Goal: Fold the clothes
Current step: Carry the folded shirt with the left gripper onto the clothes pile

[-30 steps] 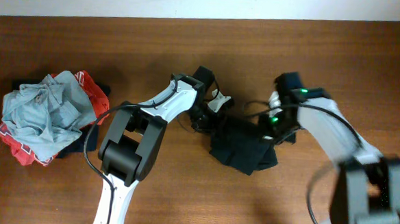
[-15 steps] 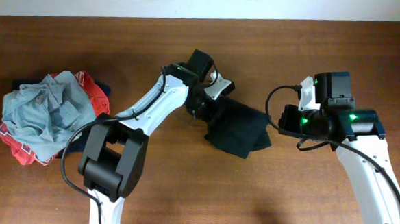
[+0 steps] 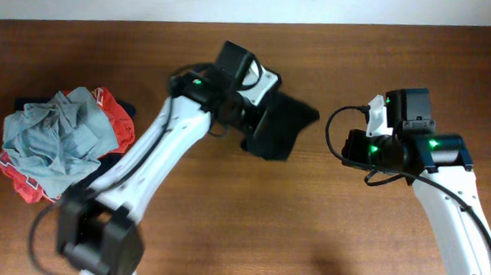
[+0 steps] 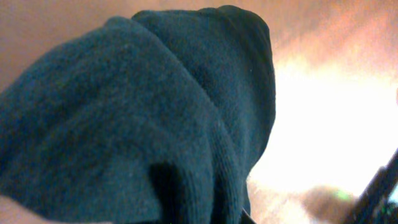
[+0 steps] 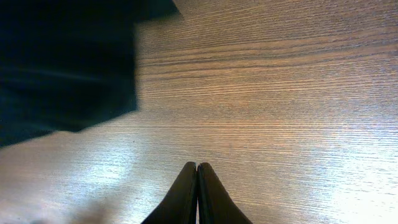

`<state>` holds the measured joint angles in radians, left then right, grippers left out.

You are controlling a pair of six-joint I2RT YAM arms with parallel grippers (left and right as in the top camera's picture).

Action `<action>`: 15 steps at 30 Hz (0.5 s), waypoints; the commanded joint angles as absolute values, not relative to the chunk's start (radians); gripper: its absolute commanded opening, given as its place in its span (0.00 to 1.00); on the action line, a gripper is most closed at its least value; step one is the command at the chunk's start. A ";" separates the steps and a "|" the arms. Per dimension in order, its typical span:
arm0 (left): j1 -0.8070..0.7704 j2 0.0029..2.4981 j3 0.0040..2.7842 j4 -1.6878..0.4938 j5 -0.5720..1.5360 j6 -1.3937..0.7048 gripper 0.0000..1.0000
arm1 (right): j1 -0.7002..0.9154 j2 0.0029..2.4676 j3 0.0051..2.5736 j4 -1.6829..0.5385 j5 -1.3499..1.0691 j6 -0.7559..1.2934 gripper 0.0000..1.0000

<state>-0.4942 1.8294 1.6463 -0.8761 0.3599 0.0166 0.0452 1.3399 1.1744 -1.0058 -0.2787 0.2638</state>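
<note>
The black T-shirt (image 3: 280, 127) is a bunched dark lump near the middle of the wooden table, held up clear of it. My left gripper (image 3: 250, 121) is at its left edge, shut on it. The fabric (image 4: 137, 124) fills the left wrist view and hides the fingers. My right gripper (image 3: 352, 147) is apart from the shirt, to its right. In the right wrist view its fingers (image 5: 197, 167) are pressed together and empty over bare wood. A black edge of the shirt (image 5: 62, 62) shows at the upper left there.
A pile of other garments lies at the table's left: a grey-blue one (image 3: 56, 136) on top, a red-and-white one (image 3: 112, 114) beneath, and a navy edge (image 3: 127, 109). The table's far edge meets a white wall (image 3: 252, 3).
My left gripper has lifted the black shirt off the table, back and to the left, bunching it. My right gripper moved up, shut, then stayed still.
</note>
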 commanded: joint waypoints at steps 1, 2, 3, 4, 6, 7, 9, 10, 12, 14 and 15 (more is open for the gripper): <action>-0.449 1.687 1.677 -0.875 0.215 -0.063 0.00 | 0.038 1.338 1.178 -1.007 -0.281 0.259 0.06; -0.434 1.668 1.677 -0.876 0.207 -0.072 0.00 | 0.038 1.338 1.178 -1.010 -0.281 0.259 0.06; -0.411 1.647 1.677 -0.876 0.201 -0.089 0.00 | 0.038 1.338 1.178 -1.012 -0.281 0.259 0.06; -0.385 1.628 1.677 -0.878 0.202 -0.105 0.00 | 0.038 1.338 1.178 -1.015 -0.281 0.259 0.06; -0.327 1.599 1.677 -0.886 0.202 -0.136 0.00 | 0.038 1.338 1.178 -1.021 -0.281 0.259 0.06; -0.288 1.585 1.677 -0.895 0.202 -0.152 0.00 | 0.038 1.338 1.178 -1.024 -0.281 0.259 0.06; -0.187 1.562 1.677 -0.922 0.202 -0.182 0.00 | 0.038 1.338 1.178 -1.032 -0.281 0.259 0.06; -0.140 1.554 1.677 -0.938 0.205 -0.195 0.00 | 0.038 1.338 1.178 -1.034 -0.281 0.259 0.06; -0.045 1.539 1.677 -0.967 0.225 -0.199 0.00 | 0.038 1.338 1.178 -1.037 -0.281 0.259 0.06; 0.040 1.528 1.677 -0.991 0.249 -0.210 0.00 | 0.038 1.338 1.178 -1.037 -0.281 0.259 0.06; 0.081 1.524 1.677 -1.002 0.271 -0.210 0.00 | 0.038 1.338 1.178 -1.037 -0.280 0.259 0.06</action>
